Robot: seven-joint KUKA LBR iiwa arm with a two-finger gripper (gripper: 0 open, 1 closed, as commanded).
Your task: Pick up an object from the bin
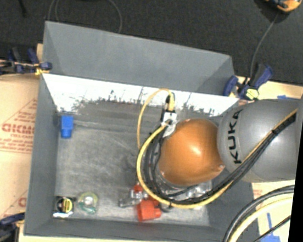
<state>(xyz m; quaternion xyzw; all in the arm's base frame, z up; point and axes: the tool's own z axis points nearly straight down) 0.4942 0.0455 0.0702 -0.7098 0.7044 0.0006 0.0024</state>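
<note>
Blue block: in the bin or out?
In. The blue block lies on the bin floor near its far left corner.

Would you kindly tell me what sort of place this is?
Probably a robotics lab's grasping cell: a grey cabled KUKA robot arm reaches into a grey metal bin holding loose oddments, such as a small blue plastic block.

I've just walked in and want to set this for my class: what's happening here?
A KUKA arm reaches in from the right, its hand down beside a red blocky thing at the lower edge of the bin. A grip cannot be made out. A blue piece, a black-and-yellow thing and a pale round thing lie along the left.
</note>
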